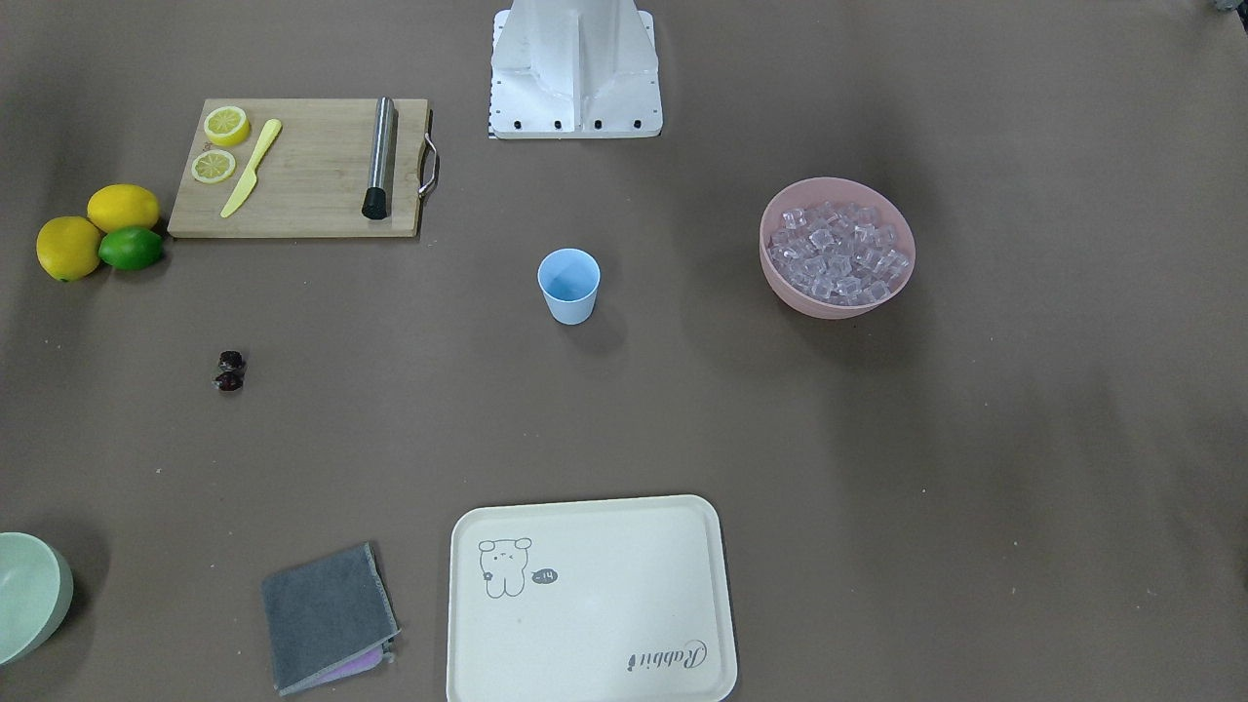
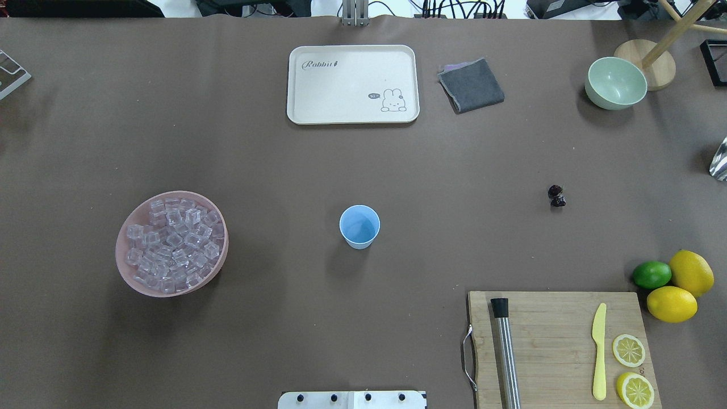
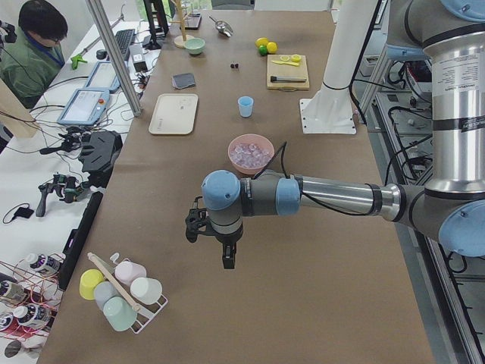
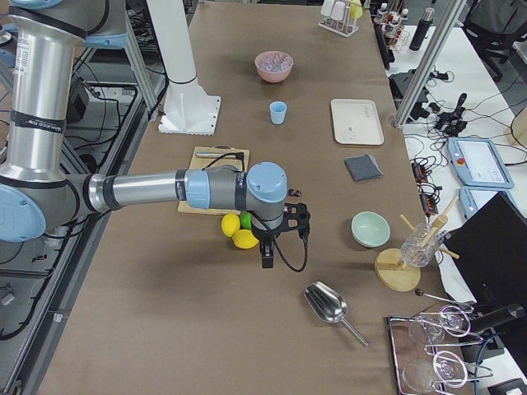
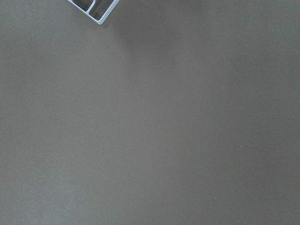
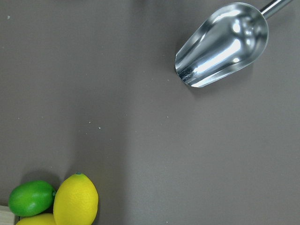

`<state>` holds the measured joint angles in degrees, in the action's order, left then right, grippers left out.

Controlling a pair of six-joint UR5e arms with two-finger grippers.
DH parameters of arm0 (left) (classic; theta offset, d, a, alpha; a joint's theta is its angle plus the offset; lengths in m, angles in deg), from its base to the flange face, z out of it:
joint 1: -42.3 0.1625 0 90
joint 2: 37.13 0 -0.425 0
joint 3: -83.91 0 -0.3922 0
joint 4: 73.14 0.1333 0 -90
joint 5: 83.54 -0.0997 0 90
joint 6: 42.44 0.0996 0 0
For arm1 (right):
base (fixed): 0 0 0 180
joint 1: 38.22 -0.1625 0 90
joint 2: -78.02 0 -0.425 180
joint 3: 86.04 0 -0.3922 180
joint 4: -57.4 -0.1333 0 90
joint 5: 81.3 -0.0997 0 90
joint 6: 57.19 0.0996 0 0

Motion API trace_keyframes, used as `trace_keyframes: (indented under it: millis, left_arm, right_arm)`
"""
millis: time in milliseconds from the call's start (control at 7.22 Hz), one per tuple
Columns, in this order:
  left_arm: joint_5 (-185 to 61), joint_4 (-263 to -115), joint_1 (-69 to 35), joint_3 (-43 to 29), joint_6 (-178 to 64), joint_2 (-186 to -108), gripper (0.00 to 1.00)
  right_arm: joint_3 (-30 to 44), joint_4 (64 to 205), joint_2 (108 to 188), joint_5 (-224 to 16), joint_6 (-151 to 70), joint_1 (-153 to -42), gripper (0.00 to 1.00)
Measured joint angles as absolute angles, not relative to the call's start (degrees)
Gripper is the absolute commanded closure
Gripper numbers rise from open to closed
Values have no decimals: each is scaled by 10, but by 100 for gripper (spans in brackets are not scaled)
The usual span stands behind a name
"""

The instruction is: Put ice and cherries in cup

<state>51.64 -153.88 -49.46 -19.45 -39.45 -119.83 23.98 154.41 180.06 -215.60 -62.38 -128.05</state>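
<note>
Cup [image 2: 359, 226] sits empty mid-table. Ice [image 2: 173, 244] in pink bowl [image 2: 142, 284] is on L arm's side. The cherries [image 2: 556, 196] are on R's side, twd the lemons [image 2: 672, 304]. R gripper [image 4: 267, 253] hangs by the lemons, so it's nearer the cherries. L gripper [image 3: 226, 258] is out past the bowl. Fingers on both: can't tell, side views only.

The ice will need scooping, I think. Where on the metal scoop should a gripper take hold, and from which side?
By the thin handle, from straight above, jaws across it. The scoop lies flat on the table, hollow side up. Its bowl is wide and rounded, while the handle is a slim straight rod sticking out behind.
</note>
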Motion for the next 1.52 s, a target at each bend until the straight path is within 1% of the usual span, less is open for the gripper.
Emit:
trace_keyframes:
  millis: [692,969,1246,1523]
  left_arm:
    - [517,-1541,-495,-197,-394,-1198,2]
    - [518,-1546,-495,-200,-394,-1203,2]
    - [522,-1584,-495,-202,-394,-1207,2]
    - [522,-1649,-495,-193,-395,-1225,2]
  right_arm:
    - [249,1535,1799,-2156,-623,-1277,0]
    - [258,1475,1798,-2151,-620,-1280,0]
    - [237,1391,1798,-2145,-616,-1289,0]
    - [218,1348,1803,-2175,-616,-1295,0]
